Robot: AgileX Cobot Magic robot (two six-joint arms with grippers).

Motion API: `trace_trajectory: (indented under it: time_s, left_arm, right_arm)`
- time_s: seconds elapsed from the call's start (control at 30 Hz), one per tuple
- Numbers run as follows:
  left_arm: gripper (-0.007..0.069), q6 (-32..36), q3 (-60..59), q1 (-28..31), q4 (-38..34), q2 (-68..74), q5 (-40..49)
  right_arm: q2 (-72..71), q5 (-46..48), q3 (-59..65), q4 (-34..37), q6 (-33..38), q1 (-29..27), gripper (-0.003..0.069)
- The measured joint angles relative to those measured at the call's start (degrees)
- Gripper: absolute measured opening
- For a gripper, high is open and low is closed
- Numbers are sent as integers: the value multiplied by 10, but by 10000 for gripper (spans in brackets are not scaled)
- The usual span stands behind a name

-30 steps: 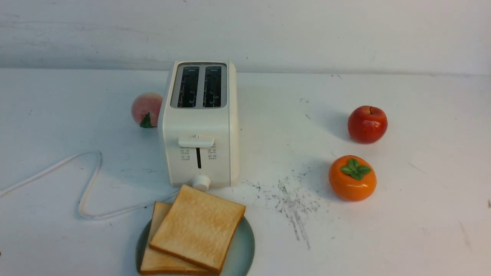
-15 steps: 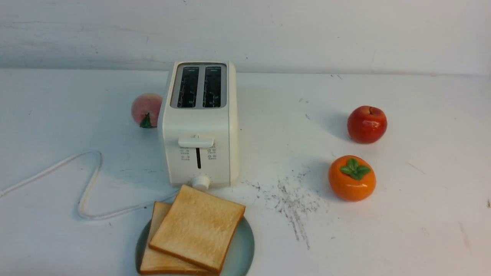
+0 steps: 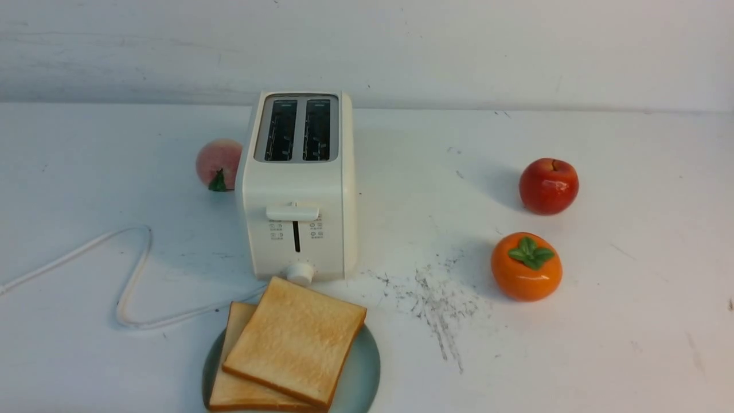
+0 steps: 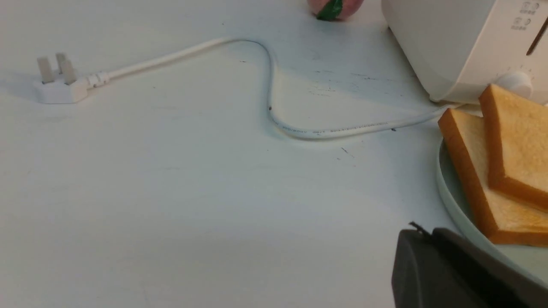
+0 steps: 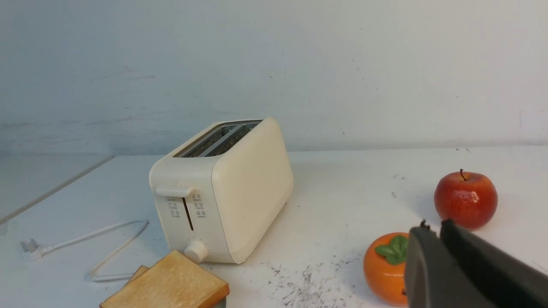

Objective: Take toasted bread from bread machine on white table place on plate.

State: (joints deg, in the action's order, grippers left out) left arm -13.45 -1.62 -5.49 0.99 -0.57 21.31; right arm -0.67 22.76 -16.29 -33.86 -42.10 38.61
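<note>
Finishing up is the job now, I think, because the bread is already where it should be. The white table (image 3: 602,344) is big and scuffed. The bread machine (image 3: 298,189) stands on it, and both of its slots look dark and empty.

Right in front of the bread machine is the plate (image 3: 364,373). The toasted bread (image 3: 295,338) lies flat on it, two slices, with the top one turned a bit and covering most of the lower one.

To the right of the bread machine sit a red apple (image 3: 549,186) and an orange fruit (image 3: 526,267), well apart from it. A peach (image 3: 218,163) is just beside its left side. The cord (image 3: 135,269) loops away to the left.

The left gripper (image 4: 424,233) is in front of the bread machine and to its left, near the plate's rim. Its fingers are pressed together and it has no hold on anything. The right gripper (image 5: 432,231) is off to the right of the bread machine, high above the table and well short of the orange fruit. Its fingers look closed too, with nothing between them.

To do this well, I would lift both arms up and away slowly. The left one should not bump the plate or catch the cord. The right one should stay off the orange fruit.
</note>
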Motion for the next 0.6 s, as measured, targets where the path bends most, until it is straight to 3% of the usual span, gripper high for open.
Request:
trace_trajectory:
  time_s: [0.1,0.6]
  left_arm:
    - [17,32,0,0,-19,0,0]
    - [19,37,0,0,-23,0,4]
  right_arm:
    - [0,0,0,0,0,0,42]
    - [0,0,0,0,0,0,42]
